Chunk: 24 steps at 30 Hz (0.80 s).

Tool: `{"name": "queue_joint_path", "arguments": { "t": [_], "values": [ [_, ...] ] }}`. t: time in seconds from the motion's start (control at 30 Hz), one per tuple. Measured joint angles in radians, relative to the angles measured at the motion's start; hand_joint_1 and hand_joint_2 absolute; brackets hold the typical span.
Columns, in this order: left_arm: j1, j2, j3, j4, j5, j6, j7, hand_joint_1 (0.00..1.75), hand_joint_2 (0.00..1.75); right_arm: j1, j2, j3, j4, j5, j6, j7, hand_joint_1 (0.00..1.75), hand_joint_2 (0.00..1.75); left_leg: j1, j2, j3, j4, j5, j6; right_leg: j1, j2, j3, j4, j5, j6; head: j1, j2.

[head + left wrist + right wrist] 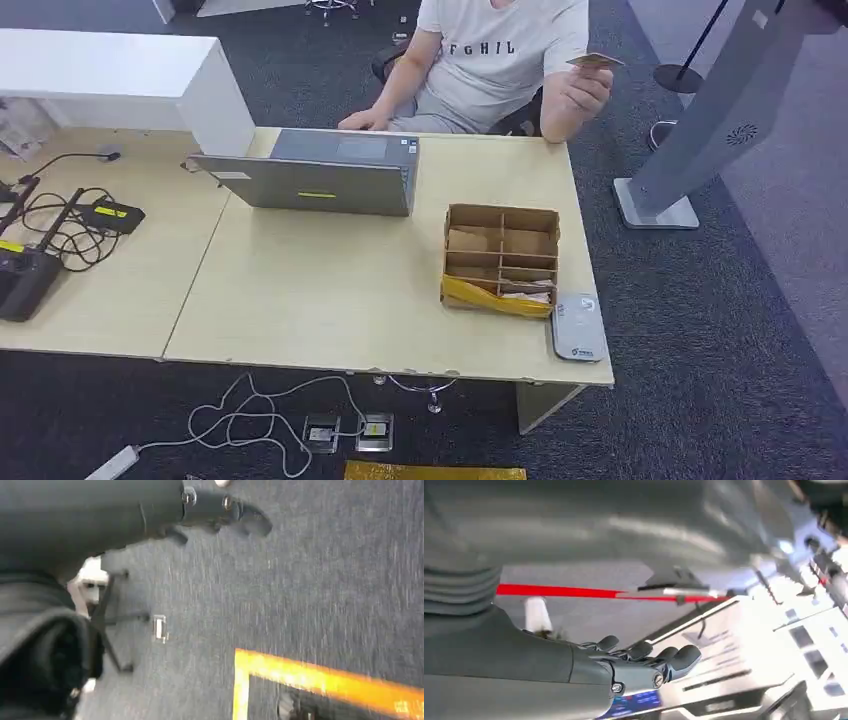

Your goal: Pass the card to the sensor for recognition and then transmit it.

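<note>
Left hand (220, 510): seen in its wrist view above dark grey carpet (325, 590), dark fingers extended in a loose row, nothing in them; released. An orange-yellow floor marking (320, 677) lies on the carpet beyond it.

Right hand (644, 665): seen in its wrist view, fingers lightly bent and side by side, nothing between them; released. Blurred white equipment and a red line (559, 591) lie behind it.

Card (594, 62): tan, held up in the raised hand of a person (500, 60) seated behind the table's far edge, near its far right corner. It is above the table level, well apart from both robot hands, whose arms do not reach into the head view.

Sensor (578, 327): flat grey pad with a white top, lying at the table's near right corner, just beside the cardboard box (500, 260).

Cardboard box: open, divided into compartments, toward the right edge of the table (320, 300); a yellow sleeve lies along its near side.

Laptop (320, 172): grey, open, at the far edge in front of the person.

Cables and black devices (60, 235): on the adjoining table at the left edge

Grey stand (700, 130): on the carpet, right of the table
</note>
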Motion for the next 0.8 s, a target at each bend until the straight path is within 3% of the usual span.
{"name": "queue_joint_path", "arguments": {
  "t": [0.2,0.4,0.53,0.8],
  "values": [
    [0.003,-0.032,-0.009,0.000,0.000,0.006,0.002,0.00,0.00,0.048,-0.002,0.134,-0.145,0.085,0.010,0.050,0.00,1.75,0.000,0.000,0.000,0.000,0.000,0.000,0.000,0.001,0.000,0.000,0.000,0.000,0.000,0.000],
    [0.004,-0.042,-0.018,0.000,0.000,-0.003,0.008,0.00,0.00,0.132,-0.001,0.209,-0.236,0.149,0.019,0.066,0.00,1.75,0.001,-0.001,0.000,0.000,0.000,0.000,0.001,-0.001,0.000,0.000,0.000,0.000,0.000,0.000],
    [0.005,-0.046,-0.023,0.000,-0.009,-0.009,0.016,0.00,0.00,0.195,-0.001,0.235,-0.278,0.163,-0.006,0.042,0.00,1.75,0.001,-0.001,0.000,0.000,0.000,0.000,0.001,0.000,0.000,0.000,0.000,0.000,0.000,0.000],
    [0.006,-0.050,-0.031,0.000,-0.014,-0.003,0.032,0.00,0.00,0.308,0.002,0.238,-0.330,0.161,-0.117,0.072,0.00,1.75,0.002,-0.001,-0.001,0.000,0.000,0.000,0.002,-0.001,0.001,0.000,0.000,0.000,0.001,0.000]
  ]
}}
